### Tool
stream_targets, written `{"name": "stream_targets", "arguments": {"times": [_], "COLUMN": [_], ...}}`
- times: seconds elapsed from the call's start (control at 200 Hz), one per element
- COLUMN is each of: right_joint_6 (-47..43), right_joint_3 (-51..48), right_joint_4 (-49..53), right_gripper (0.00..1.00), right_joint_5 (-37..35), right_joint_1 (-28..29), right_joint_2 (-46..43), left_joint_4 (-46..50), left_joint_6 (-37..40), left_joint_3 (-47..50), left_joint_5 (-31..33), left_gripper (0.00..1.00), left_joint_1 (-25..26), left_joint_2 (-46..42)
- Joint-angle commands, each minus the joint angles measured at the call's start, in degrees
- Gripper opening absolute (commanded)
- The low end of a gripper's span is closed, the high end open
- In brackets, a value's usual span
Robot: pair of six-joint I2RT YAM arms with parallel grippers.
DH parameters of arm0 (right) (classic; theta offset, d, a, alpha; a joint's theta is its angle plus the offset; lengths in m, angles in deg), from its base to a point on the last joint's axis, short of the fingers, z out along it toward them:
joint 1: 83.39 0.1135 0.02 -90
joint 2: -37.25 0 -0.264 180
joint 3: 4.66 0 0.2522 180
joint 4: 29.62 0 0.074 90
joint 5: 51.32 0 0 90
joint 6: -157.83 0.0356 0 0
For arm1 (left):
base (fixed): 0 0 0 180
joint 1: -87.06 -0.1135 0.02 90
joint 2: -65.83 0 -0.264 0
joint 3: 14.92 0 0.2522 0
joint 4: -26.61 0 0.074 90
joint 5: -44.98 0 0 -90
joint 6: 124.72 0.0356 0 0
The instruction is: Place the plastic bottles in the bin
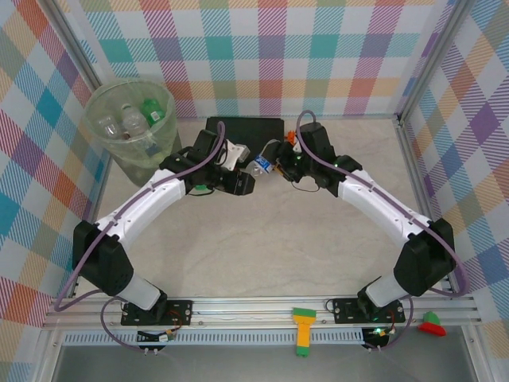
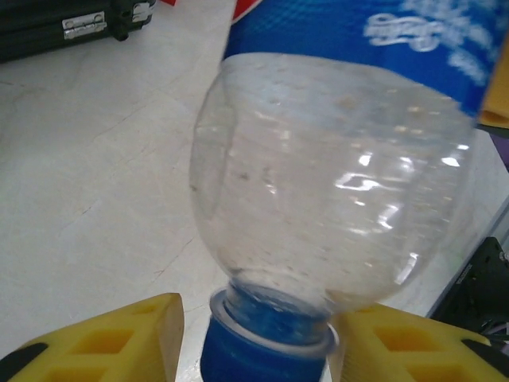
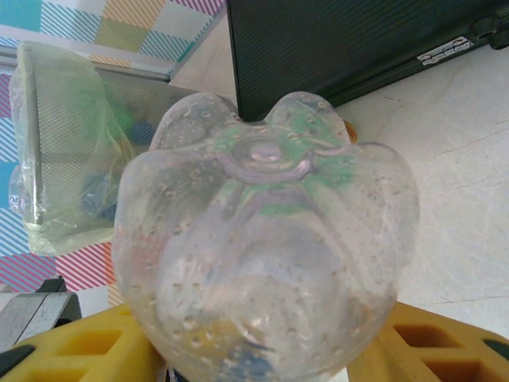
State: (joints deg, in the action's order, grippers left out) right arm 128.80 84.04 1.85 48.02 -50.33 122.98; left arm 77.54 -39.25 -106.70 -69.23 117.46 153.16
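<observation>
Bin (image 1: 140, 165) holds several plastic bottles (image 1: 132, 123), clear and green.

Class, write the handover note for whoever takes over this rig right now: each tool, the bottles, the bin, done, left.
Right tool: around the base end of a blue-labelled bottle.
Left tool: fingers flank its blue cap; grip uncertain.
Bin: far left corner, several bottles inside.
Done: those.
Left: bin this one.
</observation>
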Motion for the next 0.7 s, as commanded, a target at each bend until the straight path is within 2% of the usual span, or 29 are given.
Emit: {"name": "stream_targets", "arguments": {"times": [0.0,0.105,0.16,0.27,0.295,0.31,0.32,0.695], "right_joint_6": [-0.5,-0.4,-0.3,-0.6,-0.7,-0.8,-0.8,-6.9], "right_joint_3": [-0.8,-1.3,-1.4,-1.7,-1.7,-1.7,-1.7,-1.8], "right_joint_4": [0.0,0.0,0.0,0.6,0.9,1.0,1.1,3.7], "right_gripper": [0.54,0.56,0.60,0.79,0.86,0.98,1.00,0.99], "right_joint_5": [0.9,1.0,0.8,0.2,0.0,-0.1,-0.3,-5.7], "right_joint_1": [-0.2,-0.2,-0.2,-0.2,-0.2,-0.2,-0.2,-1.5], "right_joint_2": [-2.1,-2.3,-2.4,-3.0,-3.1,-3.3,-3.4,-9.2], "left_joint_4": [-1.1,-1.3,-1.0,-0.7,-0.7,-0.7,-0.7,2.3], "left_joint_6": [0.6,0.1,0.1,-0.5,-0.8,-0.9,-0.9,-5.2], "left_joint_3": [-0.5,-0.2,-0.1,-0.1,-0.1,0.0,-0.1,-3.5], "left_joint_5": [-1.7,-2.1,-1.6,-1.1,-0.9,-0.8,-0.6,6.3], "left_gripper": [0.40,0.26,0.20,0.15,0.15,0.15,0.15,0.13], "left_joint_1": [0.6,1.0,1.1,1.1,1.1,1.1,1.1,0.0], "left_joint_2": [-0.6,-1.2,-1.6,-2.6,-2.8,-3.0,-3.2,-5.0]}}
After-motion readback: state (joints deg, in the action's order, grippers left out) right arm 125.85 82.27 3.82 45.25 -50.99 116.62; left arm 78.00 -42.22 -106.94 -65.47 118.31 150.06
